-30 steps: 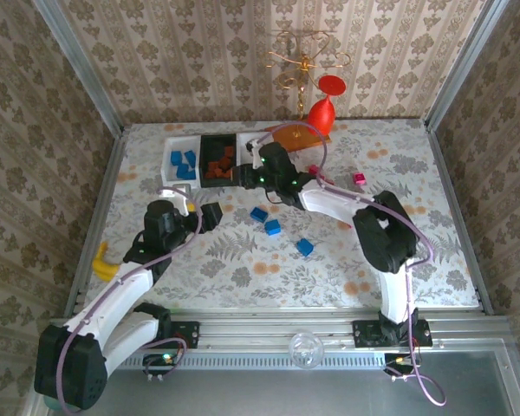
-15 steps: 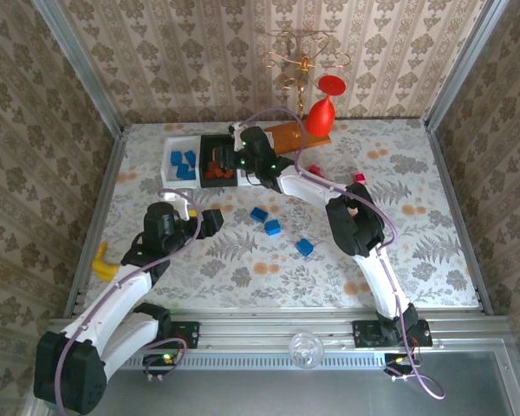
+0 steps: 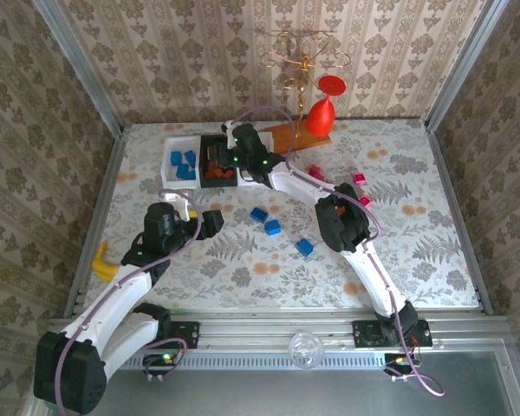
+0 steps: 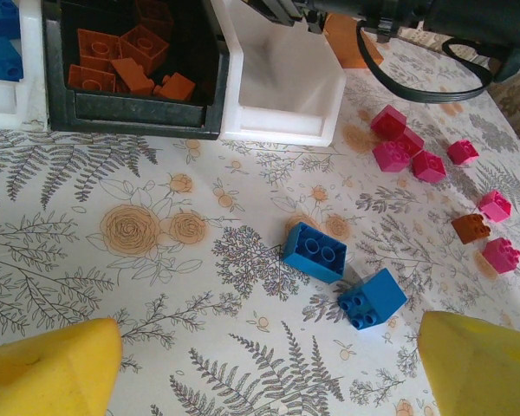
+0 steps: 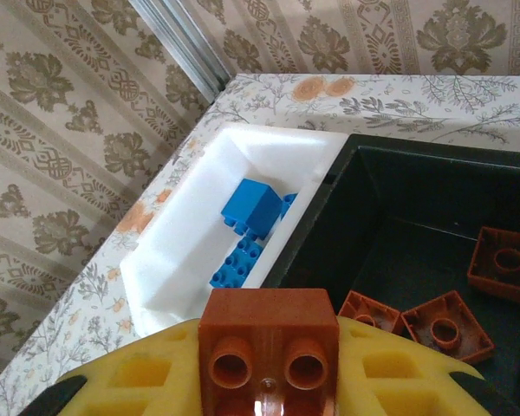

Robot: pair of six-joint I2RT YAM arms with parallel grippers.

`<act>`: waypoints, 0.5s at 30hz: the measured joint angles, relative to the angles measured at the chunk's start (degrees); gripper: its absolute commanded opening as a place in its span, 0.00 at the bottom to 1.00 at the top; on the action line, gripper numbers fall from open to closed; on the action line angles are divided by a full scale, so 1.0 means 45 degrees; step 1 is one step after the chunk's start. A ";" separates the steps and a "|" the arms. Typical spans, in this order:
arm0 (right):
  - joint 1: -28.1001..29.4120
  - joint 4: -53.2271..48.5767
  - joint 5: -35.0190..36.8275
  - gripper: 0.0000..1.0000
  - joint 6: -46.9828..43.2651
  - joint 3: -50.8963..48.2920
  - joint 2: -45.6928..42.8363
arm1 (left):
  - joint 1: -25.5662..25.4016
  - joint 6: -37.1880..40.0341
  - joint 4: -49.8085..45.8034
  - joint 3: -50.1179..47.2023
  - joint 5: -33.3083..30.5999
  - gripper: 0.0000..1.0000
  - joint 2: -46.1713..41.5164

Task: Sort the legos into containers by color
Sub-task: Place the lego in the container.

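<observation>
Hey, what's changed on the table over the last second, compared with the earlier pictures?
The right gripper swung from near the empty white bin leftward and toward the far wall. It now hangs over the black bin, shut on a brown-orange brick. No grab or release is visible. The left gripper stayed open in place, and the three loose blue bricks have not shifted.

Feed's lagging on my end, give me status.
Left gripper open, hovering near loose blue bricks. Right gripper shut on brown-orange brick, over black bin holding matching bricks. Nothing blocking the drop.
</observation>
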 measured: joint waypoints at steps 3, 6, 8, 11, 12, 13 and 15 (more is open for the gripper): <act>0.0000 -0.0554 0.0141 0.30 -0.0233 0.1073 0.0612 | 0.0005 0.0049 -0.0010 0.0000 -0.0005 0.90 0.0000; 0.0000 -0.1375 0.0330 0.38 -0.0554 0.3089 0.1700 | 0.0005 0.0092 -0.0010 0.0000 -0.0005 0.90 0.0000; 0.0000 -0.1933 0.0452 0.47 -0.0758 0.4551 0.2521 | 0.0005 0.0092 -0.0015 0.0000 -0.0005 0.90 -0.0005; -0.0015 -0.2540 0.0593 0.60 -0.1001 0.5921 0.3308 | 0.0005 0.0092 -0.0102 0.0000 -0.0005 0.89 -0.0126; -0.0029 -0.2691 0.0622 0.62 -0.1122 0.6091 0.3405 | 0.0005 0.0092 -0.0126 0.0000 -0.0010 0.89 -0.0185; -0.0044 -0.2851 0.0627 0.64 -0.1200 0.6159 0.3429 | 0.0005 0.0092 -0.0165 0.0000 -0.0005 0.89 -0.0262; -0.0073 -0.3089 0.0631 0.66 -0.1326 0.6178 0.3424 | 0.0000 0.0092 -0.0262 0.0000 -0.0005 0.89 -0.0398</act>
